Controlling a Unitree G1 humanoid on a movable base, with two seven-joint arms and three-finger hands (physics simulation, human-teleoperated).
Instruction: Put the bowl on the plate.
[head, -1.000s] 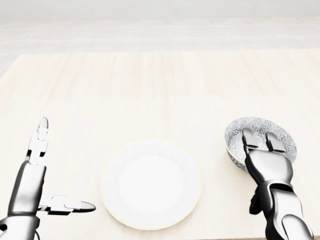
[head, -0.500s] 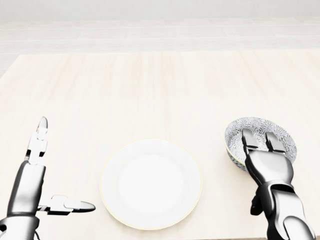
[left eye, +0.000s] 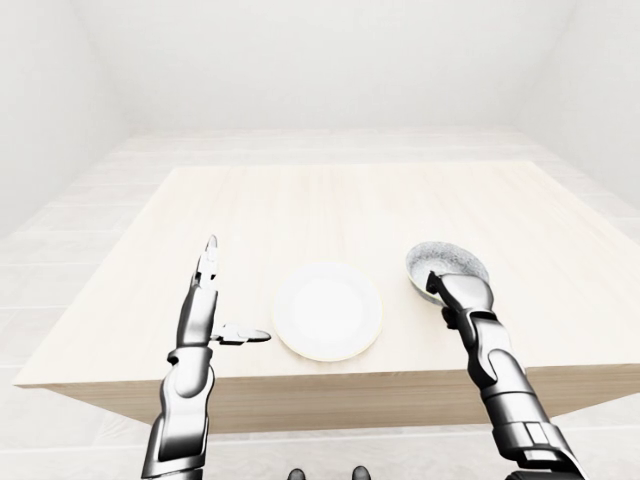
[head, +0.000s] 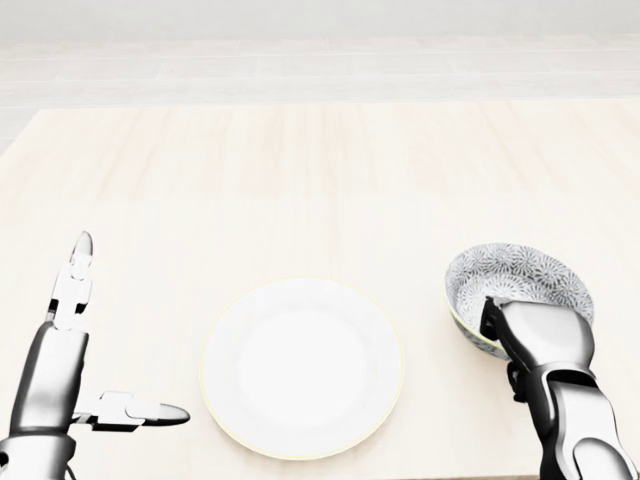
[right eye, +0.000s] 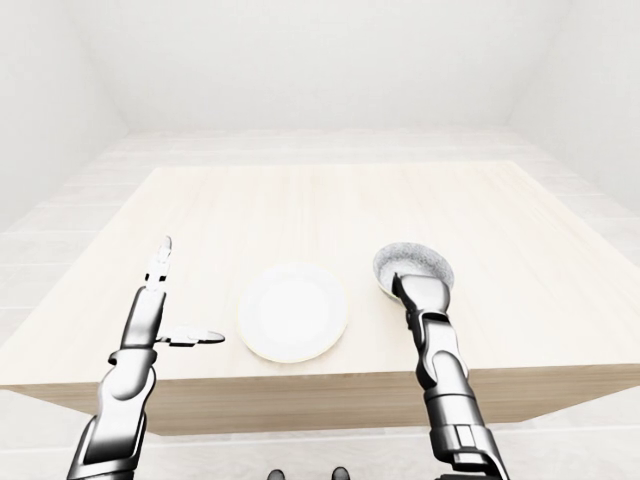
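Grey bowl (head: 520, 272) gripped by right hand (head: 537, 336), beside plate (head: 302, 367).

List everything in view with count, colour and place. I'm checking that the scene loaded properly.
table: one, pale wood, fills the middle of the eye views
plate: one, white, on the table, lower middle of the head view, nothing on it
bowl: one, white with a grey pattern, right of the plate and apart from it
floor: pale tiles, beyond the table's top edge
left hand: one, silver and black, open, left of the plate, holding nothing
right hand: one, silver and black, at the bowl's lower rim; its fingers are hidden, so the grip cannot be told
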